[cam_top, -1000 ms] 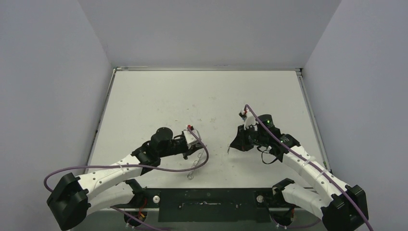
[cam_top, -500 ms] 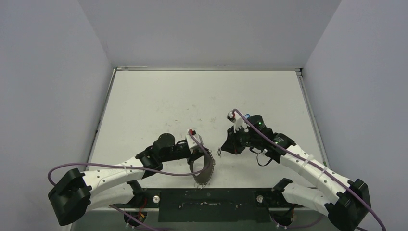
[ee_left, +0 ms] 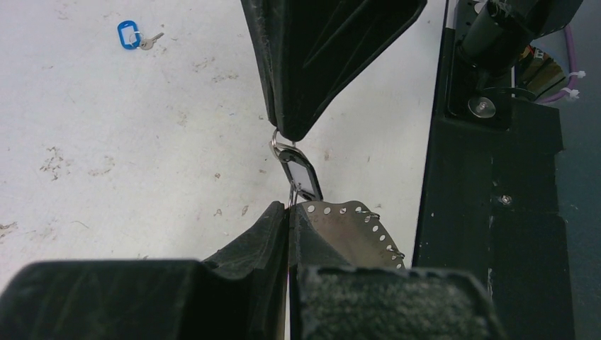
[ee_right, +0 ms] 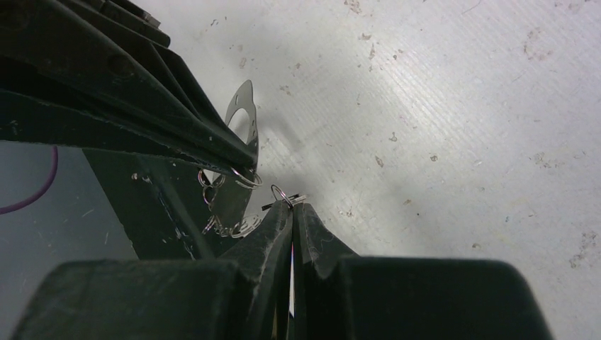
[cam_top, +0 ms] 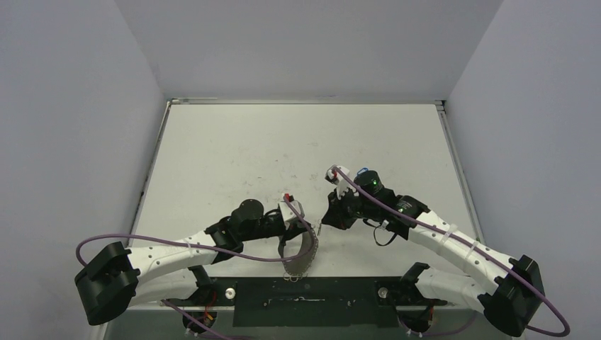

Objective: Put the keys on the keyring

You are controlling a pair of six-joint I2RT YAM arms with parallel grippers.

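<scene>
Pale grey walls (cam_top: 71, 106) close in a white, scuffed surface (cam_top: 234, 149) seen from above. A black base plate (cam_top: 255, 301) runs along the bottom edge of that view. The arms reach inward from its two ends, the left arm (cam_top: 177, 253) from the lower left and the right arm (cam_top: 446, 241) from the lower right. Each trails a purple cable (cam_top: 142, 241), and they meet just below the middle of the frame.

The left tool (ee_left: 288, 211) is closed tight on the rim of the keyring (ee_left: 347, 227), a pale grey plate with small holes punched along its edge. The plate is held up at the lower centre of the left wrist view, near the base plate. Thin wire loops (ee_right: 246, 178) hang from its rim.

The right tool (ee_right: 292, 207) reaches in from the top of the left wrist view. Its fingers are pressed together on the small wire ring at the top of the dark-headed key (ee_left: 301, 177). That key hangs between the two tools, its lower end just short of the plate's edge and the left tool's tips. It is not hooked on.

The blue-headed key (ee_left: 131, 34) lies flat on the surface in the upper left of the left wrist view, well apart from both tools.
</scene>
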